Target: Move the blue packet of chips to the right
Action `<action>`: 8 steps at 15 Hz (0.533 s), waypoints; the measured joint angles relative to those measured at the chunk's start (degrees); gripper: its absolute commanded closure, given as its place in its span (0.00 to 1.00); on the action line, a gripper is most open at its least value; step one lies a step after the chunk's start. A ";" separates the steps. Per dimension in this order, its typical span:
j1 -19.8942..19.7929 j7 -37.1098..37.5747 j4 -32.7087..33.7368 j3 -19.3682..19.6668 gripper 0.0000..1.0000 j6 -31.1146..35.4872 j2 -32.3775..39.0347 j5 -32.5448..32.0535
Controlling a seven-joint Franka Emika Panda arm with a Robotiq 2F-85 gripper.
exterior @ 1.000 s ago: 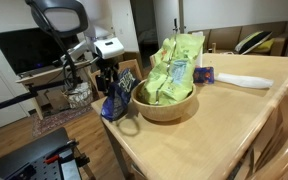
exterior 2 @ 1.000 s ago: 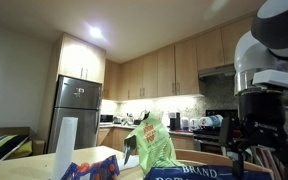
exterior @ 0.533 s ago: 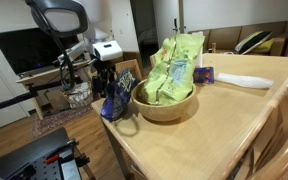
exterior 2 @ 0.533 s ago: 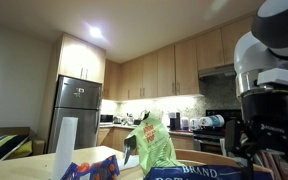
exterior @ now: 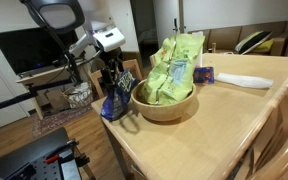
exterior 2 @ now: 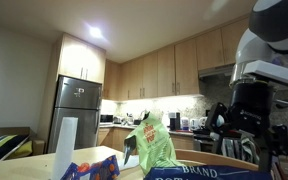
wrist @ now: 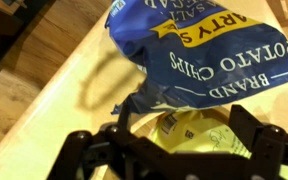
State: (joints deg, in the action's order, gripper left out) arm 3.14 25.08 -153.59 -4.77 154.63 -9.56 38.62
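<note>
The blue packet of chips (exterior: 114, 102) is a crinkly dark blue bag that leans on the left outside of the wooden bowl (exterior: 170, 108), at the table's edge. In the wrist view it (wrist: 209, 45) fills the top, printed "POTATO CHIPS". It shows at the bottom edge of an exterior view (exterior 2: 199, 173). My gripper (exterior: 112, 78) hangs just above the bag, open and empty. In the wrist view the gripper (wrist: 181, 135) has its dark fingers apart, over the bowl's rim and a yellow-green packet (wrist: 199, 128). It is also at the right of an exterior view (exterior 2: 246, 120).
Yellow-green packets (exterior: 174, 68) stand piled in the bowl. A small flat blue packet (exterior: 204, 73) and a white roll (exterior: 246, 81) lie behind on the wooden table (exterior: 219, 135). The table's edge runs left of the bag, with floor below (wrist: 44, 40). A chair back (exterior: 279, 135) is at right.
My gripper has risen a little and tilted above the blue bag. The bag, the bowl and the other packets have not moved.
</note>
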 measured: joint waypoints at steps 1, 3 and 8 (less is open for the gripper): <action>-0.08 0.00 -0.11 0.04 0.00 1.07 0.01 -0.07; -0.46 0.15 -0.42 0.15 0.00 1.23 0.21 -0.75; -0.62 0.37 -0.86 1.05 0.00 -0.87 0.49 -1.06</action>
State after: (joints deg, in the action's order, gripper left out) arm 2.52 25.45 -154.45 -3.72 153.76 -9.08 37.56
